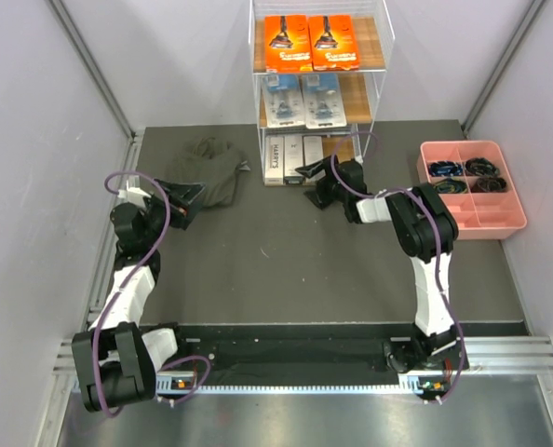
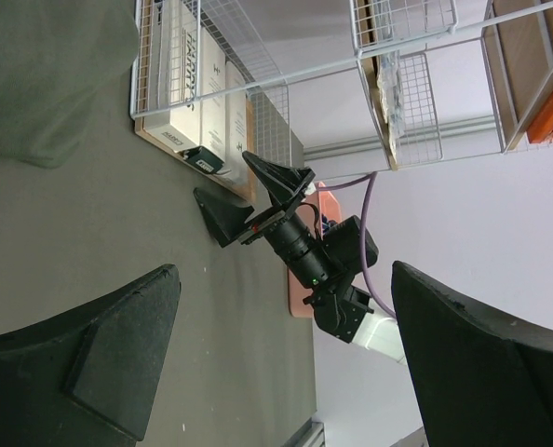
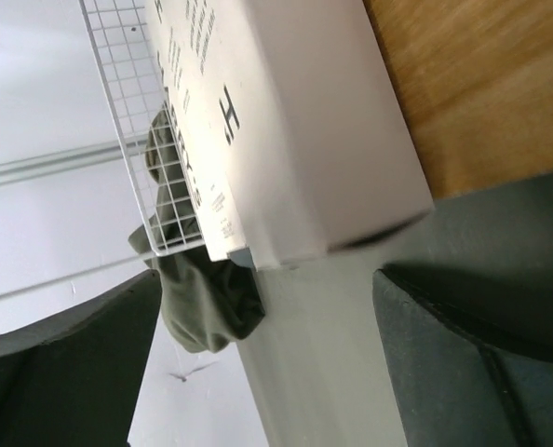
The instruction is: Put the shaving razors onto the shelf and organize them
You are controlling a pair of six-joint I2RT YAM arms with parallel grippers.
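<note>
**A:** Where do the razors sit?

**B:** All on the shelf (image 1: 373,47) at the far side of the surface (image 1: 276,270). Two orange boxes (image 1: 288,43) lie side by side on the top tier. Two blue blister packs (image 1: 285,101) are on the middle tier, and three white boxes (image 1: 286,156) lie flat on the bottom one.

**A:** And the right fingers (image 1: 309,174)?

**B:** They are low, just in front of the bottom tier, and spread wide with nothing in them. In the right wrist view the near end of one white box faces the gap between them, and neither finger touches it. That end pokes a little past the edge of the wood.

**A:** Anything between them at all?

**B:** Only bare surface and the box end beyond.

**A:** The left fingers (image 1: 189,194)?

**B:** They are wide apart too, and empty. They are held above the surface on the left, well apart from the shelf and pointing towards it. The left wrist view looks straight across at the other arm and the bottom tier.

**A:** What else is around?

**B:** An olive cloth (image 1: 207,169) lies crumpled on the surface left of the shelf, near the left fingers. A pink tray (image 1: 472,144) with compartments stands to the right, with small dark items in its far sections. I cannot tell what they are.
</note>
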